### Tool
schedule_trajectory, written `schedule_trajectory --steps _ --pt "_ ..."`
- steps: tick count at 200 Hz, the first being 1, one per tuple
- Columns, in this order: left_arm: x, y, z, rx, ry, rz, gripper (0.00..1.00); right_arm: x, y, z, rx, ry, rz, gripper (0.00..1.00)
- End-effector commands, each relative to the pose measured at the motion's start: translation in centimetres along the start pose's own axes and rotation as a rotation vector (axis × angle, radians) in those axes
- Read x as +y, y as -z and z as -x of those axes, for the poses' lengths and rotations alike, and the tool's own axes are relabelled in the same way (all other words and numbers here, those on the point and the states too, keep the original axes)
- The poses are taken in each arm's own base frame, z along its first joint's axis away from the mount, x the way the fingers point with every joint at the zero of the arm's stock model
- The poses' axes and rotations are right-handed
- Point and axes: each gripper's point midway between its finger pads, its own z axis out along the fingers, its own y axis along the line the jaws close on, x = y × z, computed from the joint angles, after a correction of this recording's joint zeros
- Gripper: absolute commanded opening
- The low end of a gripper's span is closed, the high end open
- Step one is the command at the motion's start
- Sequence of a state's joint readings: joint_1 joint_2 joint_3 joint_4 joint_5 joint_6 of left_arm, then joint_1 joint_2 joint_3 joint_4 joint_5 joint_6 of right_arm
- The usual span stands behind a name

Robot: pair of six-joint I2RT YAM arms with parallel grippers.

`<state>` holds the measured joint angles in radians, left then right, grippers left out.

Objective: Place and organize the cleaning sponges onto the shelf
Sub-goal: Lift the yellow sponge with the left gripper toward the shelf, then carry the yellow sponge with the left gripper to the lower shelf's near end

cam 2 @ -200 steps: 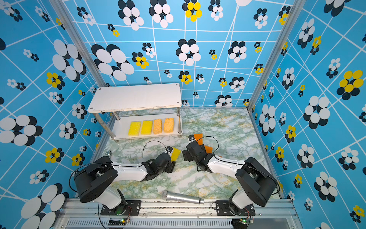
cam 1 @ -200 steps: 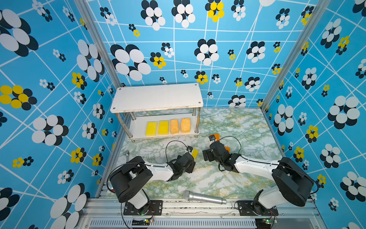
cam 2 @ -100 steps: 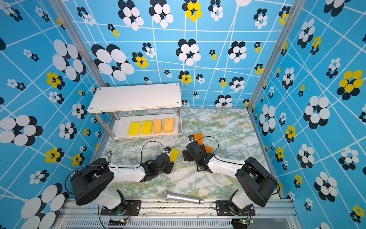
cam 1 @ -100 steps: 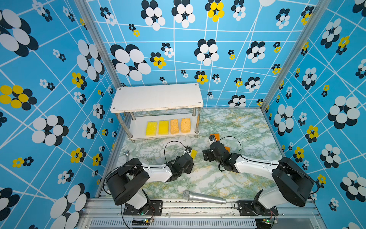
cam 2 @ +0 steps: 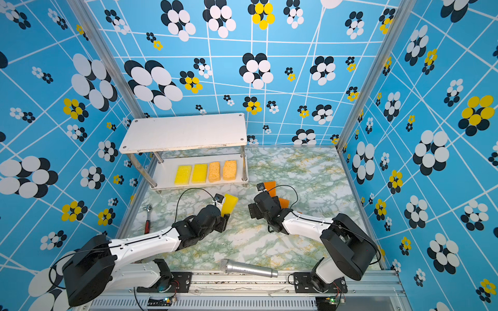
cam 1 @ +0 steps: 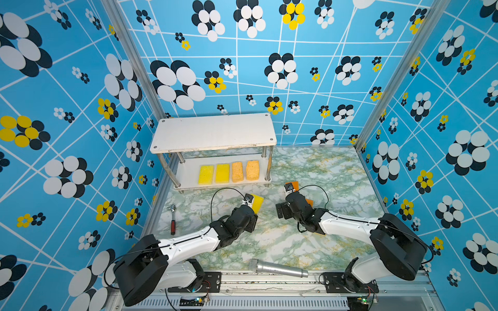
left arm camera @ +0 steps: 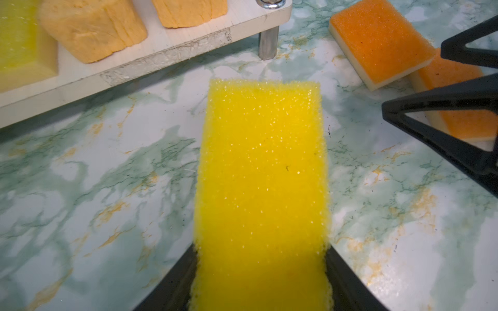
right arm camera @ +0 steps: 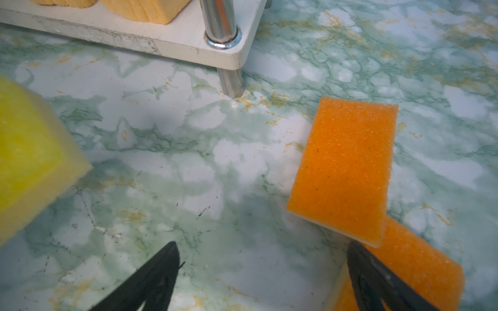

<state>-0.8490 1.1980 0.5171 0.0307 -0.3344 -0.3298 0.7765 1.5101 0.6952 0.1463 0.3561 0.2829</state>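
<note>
shelf (cam 1: 213, 132) lower board: four sponges (cam 1: 237, 171) | table (cam 1: 323, 172) front: microphone (cam 1: 277, 269)

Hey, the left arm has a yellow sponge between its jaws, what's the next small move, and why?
Probably carry the yellow sponge toward the shelf's lower board: the jaws hold both its sides, and it's already lifted off the table.

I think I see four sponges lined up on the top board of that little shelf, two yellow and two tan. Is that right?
Not quite. The two yellow sponges and two tan sponges do sit in a row, but on the lower board of the shelf, not on the top board. Both top views show this.
</note>
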Motion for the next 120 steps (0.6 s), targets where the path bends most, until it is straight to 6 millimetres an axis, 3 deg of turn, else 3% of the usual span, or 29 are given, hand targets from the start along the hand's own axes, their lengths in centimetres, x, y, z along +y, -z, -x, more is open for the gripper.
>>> schedule_trajectory --steps 1,43,120 --pt "2.0 1.9 1.1 -0.023 0.026 0.058 0.64 0.0 -0.3 -0.3 0.008 -0.019 0.002 0.99" --pt "5.5 5.1 3.9 -0.115 0.121 0.08 0.64 0.1 -0.6 -0.4 0.017 -0.014 0.003 0.99" --pt "11.3 7.9 6.9 -0.181 0.135 0.216 0.64 0.2 -0.7 -0.4 0.025 -0.006 0.003 0.99"
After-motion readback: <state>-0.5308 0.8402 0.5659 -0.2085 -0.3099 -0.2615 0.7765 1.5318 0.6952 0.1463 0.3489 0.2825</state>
